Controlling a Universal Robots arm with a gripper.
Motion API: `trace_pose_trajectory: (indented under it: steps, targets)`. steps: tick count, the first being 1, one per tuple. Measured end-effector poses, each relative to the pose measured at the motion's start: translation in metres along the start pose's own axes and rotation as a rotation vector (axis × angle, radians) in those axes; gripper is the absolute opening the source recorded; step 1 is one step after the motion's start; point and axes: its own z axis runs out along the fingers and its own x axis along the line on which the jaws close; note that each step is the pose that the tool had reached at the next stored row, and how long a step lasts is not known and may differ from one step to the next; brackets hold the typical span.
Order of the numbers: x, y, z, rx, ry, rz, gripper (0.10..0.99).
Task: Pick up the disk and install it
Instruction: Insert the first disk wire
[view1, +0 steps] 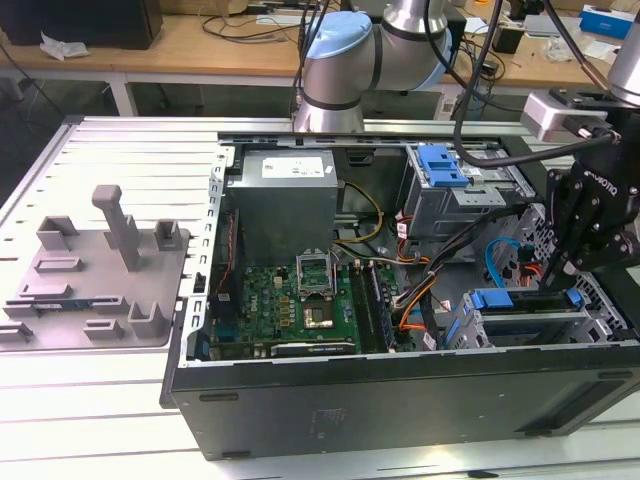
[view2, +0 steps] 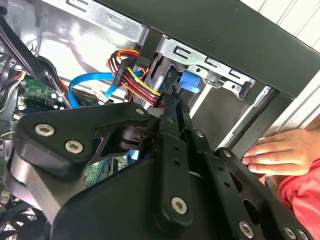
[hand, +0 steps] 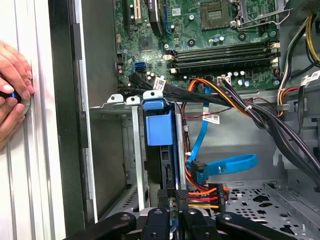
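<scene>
The disk (view1: 520, 302) stands on edge in the drive cage at the front corner of the open computer case, at the exterior view's right. Its blue carrier bracket (hand: 160, 127) faces up in the first wrist view, with the dark drive edge below it. My gripper (view1: 562, 262) hangs just over the disk's end. In the first wrist view my gripper (hand: 173, 199) has its two narrow fingers pinched close on the disk's thin edge. In the second wrist view my gripper (view2: 175, 111) reaches toward the blue tab of the disk (view2: 190, 82).
Orange, yellow and blue cables (hand: 210, 175) run right beside the cage. The motherboard (view1: 290, 305) and grey power supply box (view1: 285, 205) fill the case. A blue latch (view1: 440, 165) tops the far bay. A person's hand (hand: 12, 95) rests outside the case wall. A grey fixture (view1: 100, 265) sits at the exterior view's left.
</scene>
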Motion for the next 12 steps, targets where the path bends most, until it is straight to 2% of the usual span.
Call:
trace_pose_trajectory:
  steps: [12]
  targets:
    - [-0.0006, -0.0001, 0.0048, 0.0, 0.0001, 0.0, 0.169]
